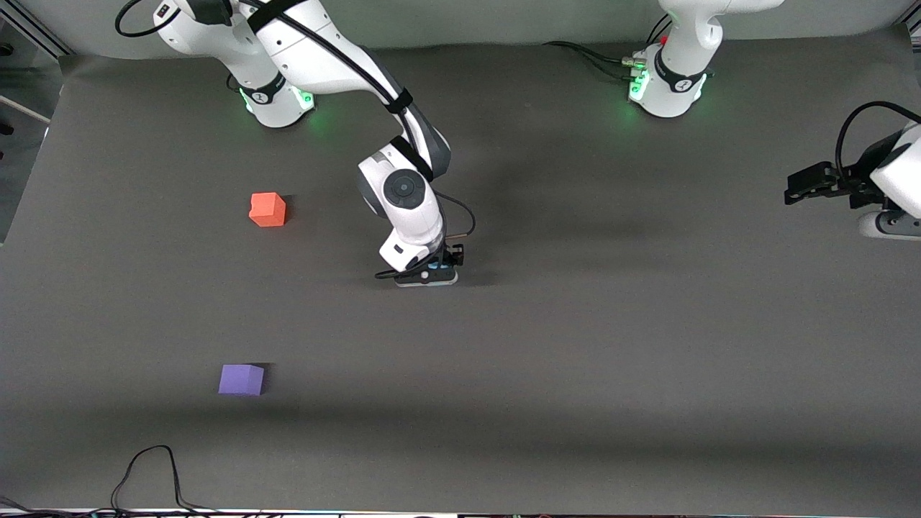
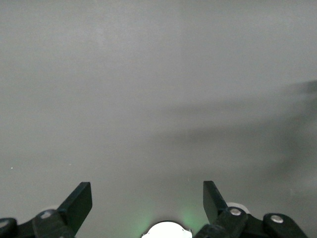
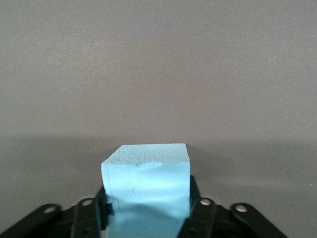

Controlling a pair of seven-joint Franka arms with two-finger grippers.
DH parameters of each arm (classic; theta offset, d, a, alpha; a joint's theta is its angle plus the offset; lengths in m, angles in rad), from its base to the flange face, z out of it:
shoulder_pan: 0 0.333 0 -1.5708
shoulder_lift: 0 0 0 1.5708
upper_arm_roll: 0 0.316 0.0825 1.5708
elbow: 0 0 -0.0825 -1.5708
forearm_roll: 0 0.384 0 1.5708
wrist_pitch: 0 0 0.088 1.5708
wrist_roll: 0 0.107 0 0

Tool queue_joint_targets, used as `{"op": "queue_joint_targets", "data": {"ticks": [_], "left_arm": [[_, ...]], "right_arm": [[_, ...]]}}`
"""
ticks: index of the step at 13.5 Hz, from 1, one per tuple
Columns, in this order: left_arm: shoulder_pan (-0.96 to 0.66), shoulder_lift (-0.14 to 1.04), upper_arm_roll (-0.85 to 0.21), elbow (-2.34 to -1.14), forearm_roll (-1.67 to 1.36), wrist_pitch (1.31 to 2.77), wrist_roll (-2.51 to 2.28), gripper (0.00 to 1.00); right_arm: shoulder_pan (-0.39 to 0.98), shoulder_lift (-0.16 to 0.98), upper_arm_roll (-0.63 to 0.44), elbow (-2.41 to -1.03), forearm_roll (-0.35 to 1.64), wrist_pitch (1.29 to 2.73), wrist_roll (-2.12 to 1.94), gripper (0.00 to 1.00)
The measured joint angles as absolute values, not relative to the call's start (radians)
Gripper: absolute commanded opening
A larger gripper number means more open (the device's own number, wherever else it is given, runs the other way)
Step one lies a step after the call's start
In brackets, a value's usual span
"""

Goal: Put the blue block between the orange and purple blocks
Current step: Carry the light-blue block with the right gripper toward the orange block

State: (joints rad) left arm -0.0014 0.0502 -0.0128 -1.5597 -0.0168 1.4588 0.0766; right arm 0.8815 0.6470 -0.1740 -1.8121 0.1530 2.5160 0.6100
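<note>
Blue block | clamped in right gripper, low over table, toward left arm's end from orange block | left gripper open, waiting | risk: shallow pinch, slips during carry toward purple block

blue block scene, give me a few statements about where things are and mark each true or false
1. The right end effector is closed on the blue block. True.
2. The orange block touches the purple block. False: they lie well apart, with bare table between them.
3. The purple block is nearer to the front camera than the orange block. True.
4. The left end effector holds a block. False: it is open and empty, waiting at the left arm's end of the table.
5. The blue block sits between the orange and purple blocks. False: it is off to one side of them, toward the left arm's end.
</note>
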Motion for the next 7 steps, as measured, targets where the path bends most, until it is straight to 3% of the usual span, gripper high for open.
{"op": "queue_joint_targets", "data": {"ticks": [3, 7], "left_arm": [[-0.001, 0.049, -0.019, -1.558, -0.017, 1.459, 0.076, 1.00], [-0.001, 0.049, -0.018, -1.551, -0.017, 1.459, 0.076, 1.00]], "right_arm": [[0.882, 0.631, -0.199, -1.807, 0.153, 2.489, 0.610, 0.33], [0.881, 0.462, -0.361, -1.792, 0.153, 2.248, 0.512, 0.33]]}}
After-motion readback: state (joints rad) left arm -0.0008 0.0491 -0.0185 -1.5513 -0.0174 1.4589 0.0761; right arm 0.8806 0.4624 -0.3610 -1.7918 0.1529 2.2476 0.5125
